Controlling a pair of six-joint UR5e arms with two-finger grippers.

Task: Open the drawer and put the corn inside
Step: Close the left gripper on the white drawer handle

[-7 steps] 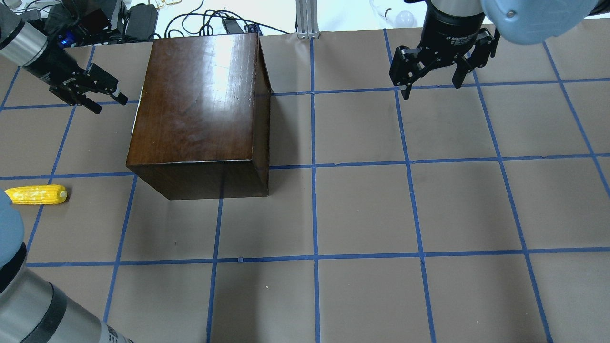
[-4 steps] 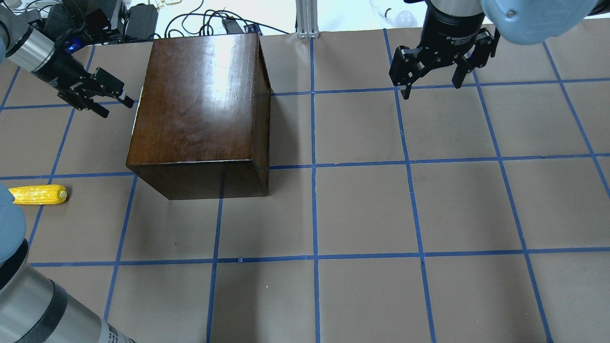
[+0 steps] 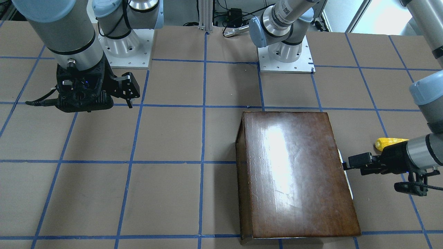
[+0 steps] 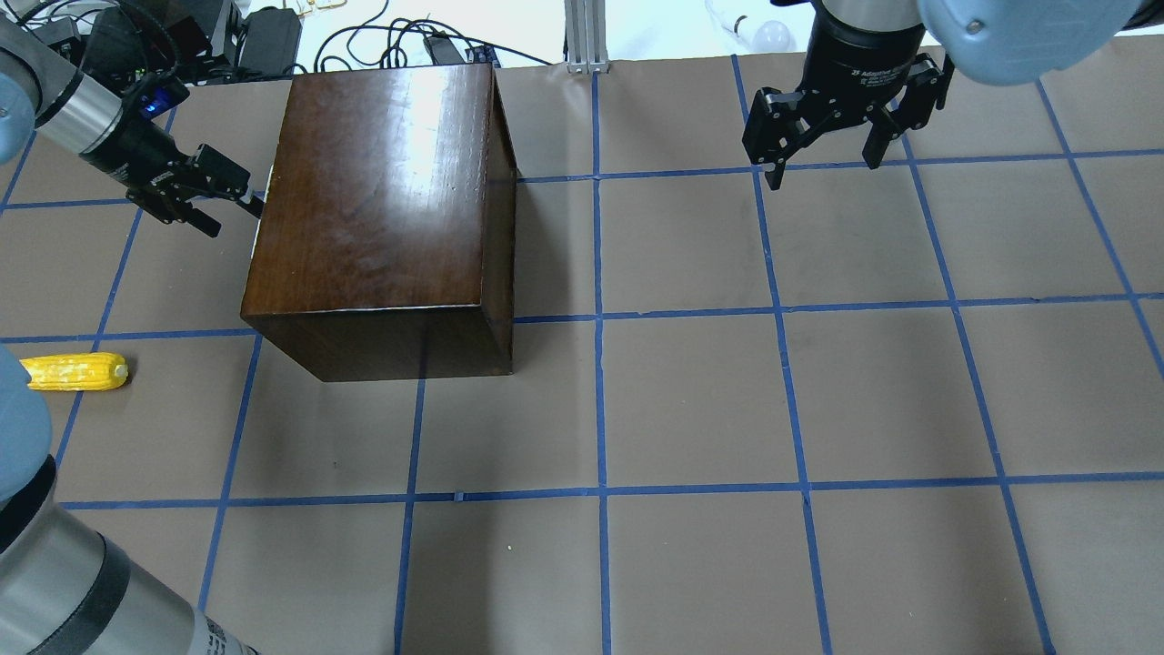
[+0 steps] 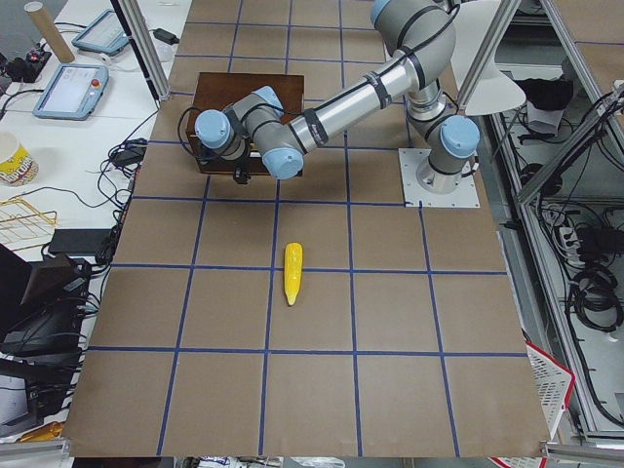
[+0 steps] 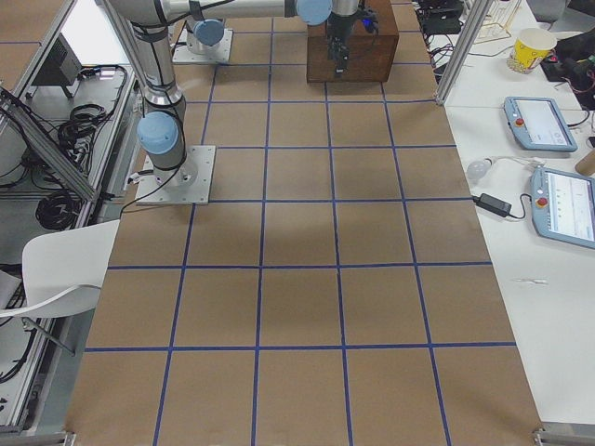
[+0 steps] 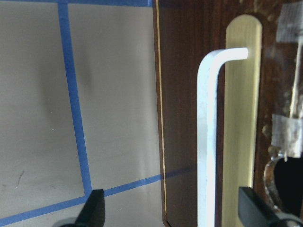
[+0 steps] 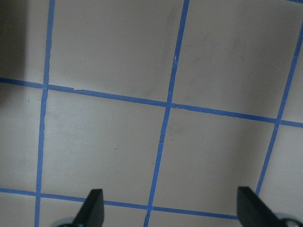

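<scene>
Take hold of the shut drawer (image 7: 184, 71) by its silver bent-bar metal handle (image 7: 207, 142). Expect a stiff, smooth bar and some sliding drag. The left gripper (image 4: 233, 209) stands spread with the handle between its jaws, and contact is unconfirmed. The right gripper (image 4: 826, 169) hangs spread and empty. The small yellow corn cob (image 4: 73, 372) lies on the table (image 4: 691, 409), well apart from the glossy dark-brown wooden box (image 4: 382, 191). Judge it light and prone to roll. The handle's lower end is cut off, and the drawer's interior is hidden.

Dark box (image 6: 376, 56) at far end, paper cup (image 6: 532, 48) right
</scene>
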